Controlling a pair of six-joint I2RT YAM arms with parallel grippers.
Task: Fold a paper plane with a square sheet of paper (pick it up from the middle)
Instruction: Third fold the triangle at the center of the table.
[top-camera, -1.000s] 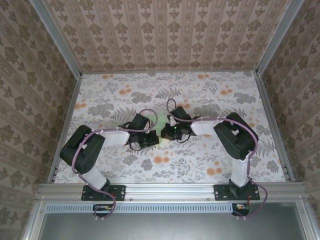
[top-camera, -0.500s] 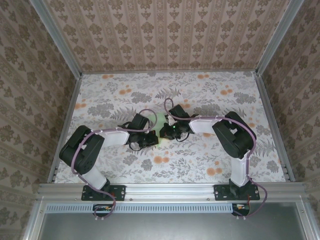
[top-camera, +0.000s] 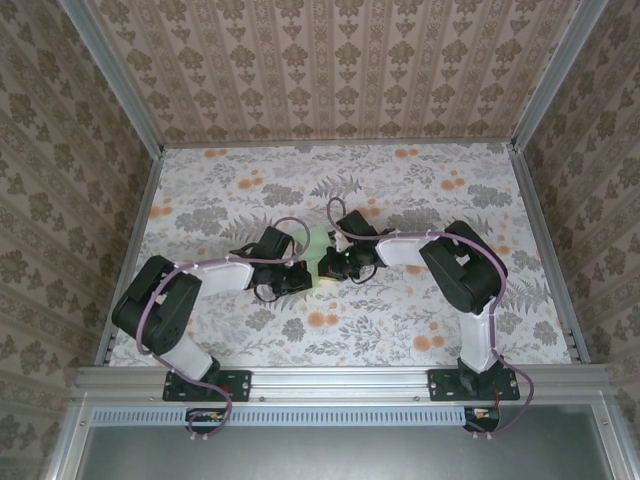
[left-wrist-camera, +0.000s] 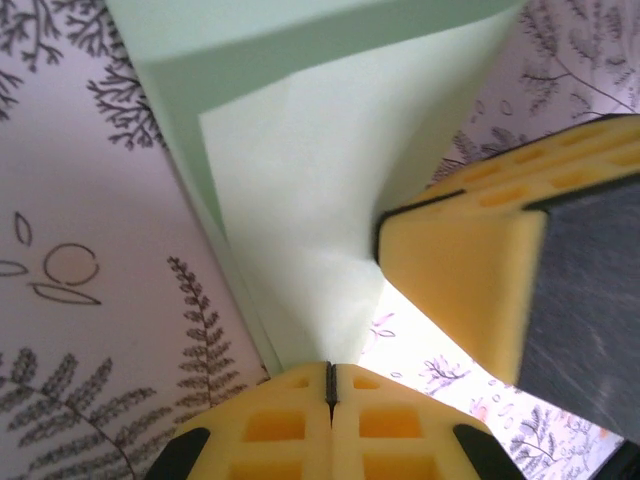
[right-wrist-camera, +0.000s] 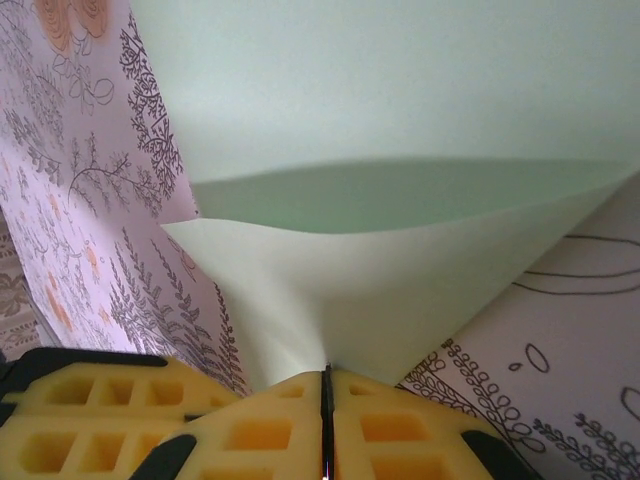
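One small pale mint-green sheet of paper (top-camera: 318, 243) sits close to the middle of the table, a touch toward 9 o'clock from the centre, raised off the cloth between the two arms' tips. It is not flat. In the left wrist view the sheet (left-wrist-camera: 300, 170) shows a shaded band along its 12 o'clock and 9 o'clock edges around a brighter inner panel, and it narrows toward 6 o'clock. There the left gripper (left-wrist-camera: 331, 385) has its yellow foam pads pressed together on the paper's tip. In the right wrist view the sheet (right-wrist-camera: 400, 270) curves over on itself, a wide upper expanse above a lower flap. Both run down to 6 o'clock, where the right gripper (right-wrist-camera: 326, 385) pinches the paper between its own closed yellow pads. From above, the left gripper (top-camera: 305, 274) reaches the sheet from 8 o'clock and the right gripper (top-camera: 327, 264) from 3 o'clock, their tips just beside each other at the paper's 6 o'clock end. The right gripper's pad (left-wrist-camera: 460, 280) stands at 4 o'clock in the left wrist view, against the sheet's edge. Beneath lies the orange-and-grey floral tablecloth (top-camera: 420, 190), with beige patterned wallpaper walls (top-camera: 330, 60) at 12, 9 and 3 o'clock and a silver aluminium rail (top-camera: 340, 380) at 6 o'clock carrying both arm bases.
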